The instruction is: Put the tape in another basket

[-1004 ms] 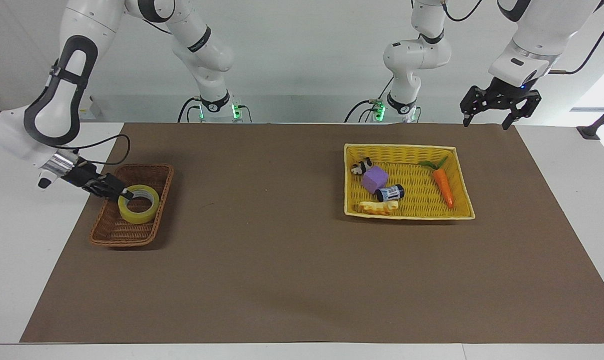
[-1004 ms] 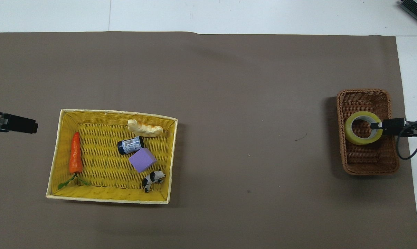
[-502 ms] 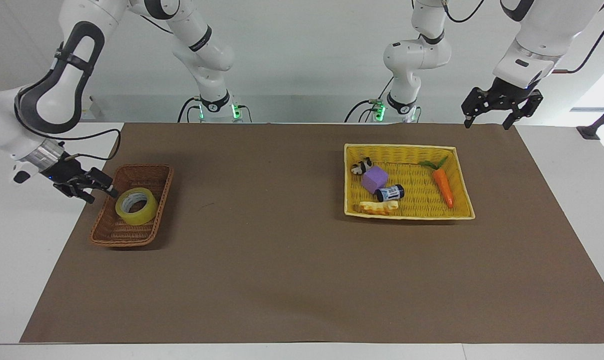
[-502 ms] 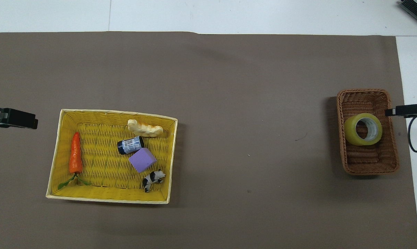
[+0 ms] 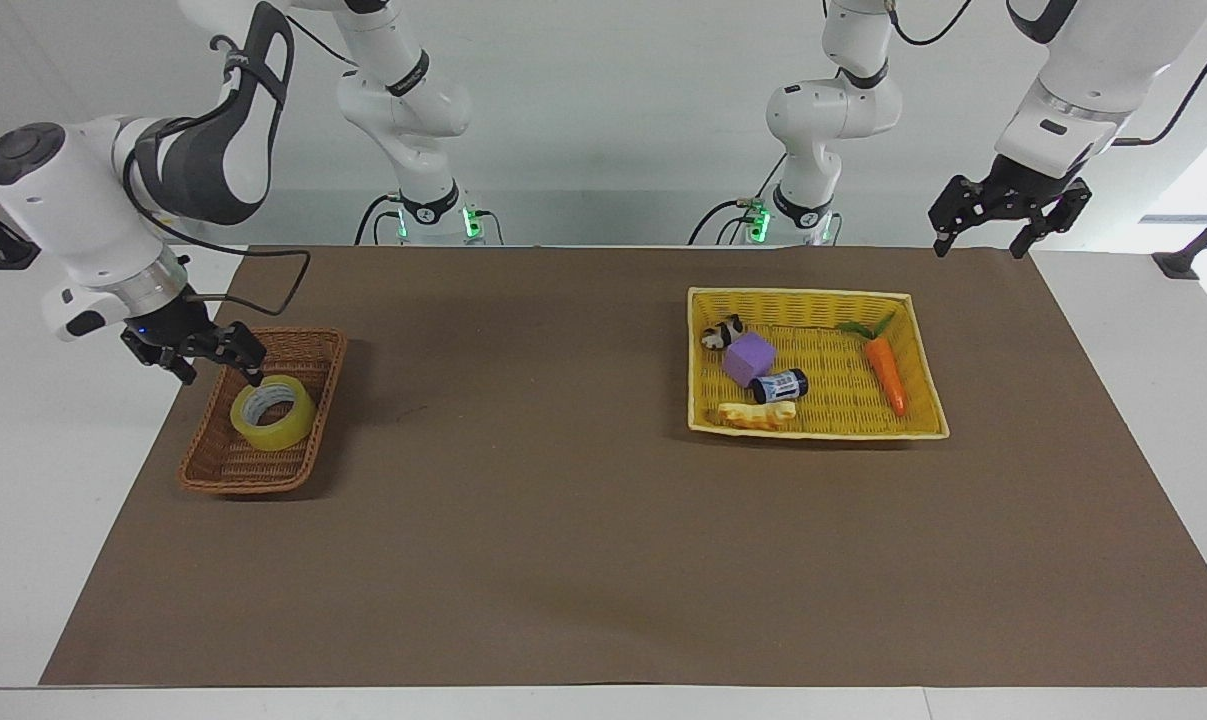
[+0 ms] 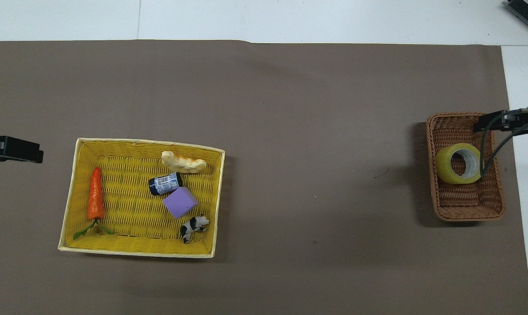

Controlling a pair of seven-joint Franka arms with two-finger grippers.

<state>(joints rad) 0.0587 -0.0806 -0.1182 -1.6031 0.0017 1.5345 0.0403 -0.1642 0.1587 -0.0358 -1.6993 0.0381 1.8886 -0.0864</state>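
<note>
Yellowish tape (image 5: 272,413) lies tilted inside the wicker basket (image 5: 303,345); placement appears complete. The right hand (image 5: 209,359), fingers spread and empty, hangs above the basket's rim. The left hand (image 5: 1007,217), spread, waits.

A white rectangular table (image 5: 3,560) carries a large brown paper sheet (image 5: 563,560) covering most of its top. A plain white wall (image 5: 613,130) rises at the table's robot end. Lighting is bright and even.

two baskets (image 5: 263,420) (image 5: 818,300), one tape (image 5: 272,413), one carrot (image 5: 886,376), one purple block (image 5: 748,358), two pincers (image 5: 191,362) (image 5: 1008,220).
</note>
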